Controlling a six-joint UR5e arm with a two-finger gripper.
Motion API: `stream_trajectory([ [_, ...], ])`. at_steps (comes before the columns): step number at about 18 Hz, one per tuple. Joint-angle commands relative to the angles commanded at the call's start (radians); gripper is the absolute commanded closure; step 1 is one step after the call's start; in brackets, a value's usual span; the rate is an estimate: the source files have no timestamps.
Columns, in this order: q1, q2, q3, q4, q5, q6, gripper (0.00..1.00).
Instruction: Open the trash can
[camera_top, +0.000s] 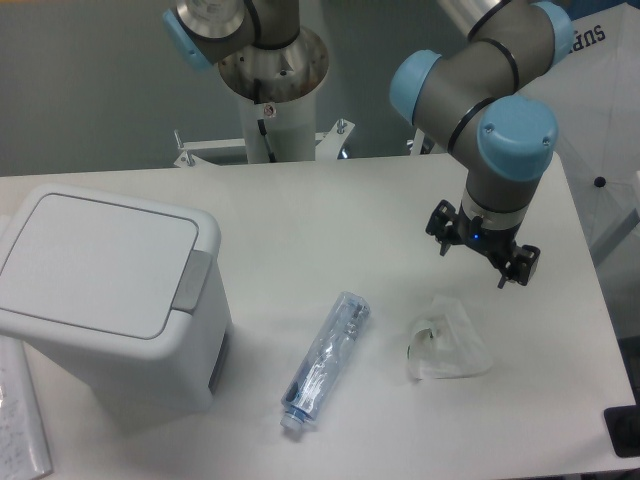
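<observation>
Nothing of the job is done as far as I can see: nearest the camera, the clear plastic bottle (325, 360) lies on its side on the table (330, 220), and just right of it sits a crumpled clear plastic piece (447, 340), neither of which I need. Over at the left edge stands the trash can (110, 305), white and boxy, its flat lid (95, 262) down flush and closed, the grey push tab (192, 280) on the rim facing the middle of the table and untouched. Further back and well to the right, my gripper (482, 256) hangs above the tabletop, fingers spread apart with nothing between them. It sits well apart from the bin, with the bottle and the plastic piece between the two. So I judge the whole task is left: cross to the left, come down on that grey tab, press, and let the lid lift. Behind all this rises the arm's base column (270, 90).
</observation>
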Motion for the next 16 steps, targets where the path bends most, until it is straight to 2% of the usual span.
stream_trajectory([
  [6,-0.024,0.049,-0.017,-0.003,-0.129,-0.169,0.00],
  [9,-0.058,0.051,-0.015,-0.003,-0.175,-0.263,0.00],
  [14,-0.127,0.055,0.018,-0.002,-0.262,-0.588,0.00],
  [16,-0.136,0.060,0.020,0.000,-0.322,-0.679,0.00],
])
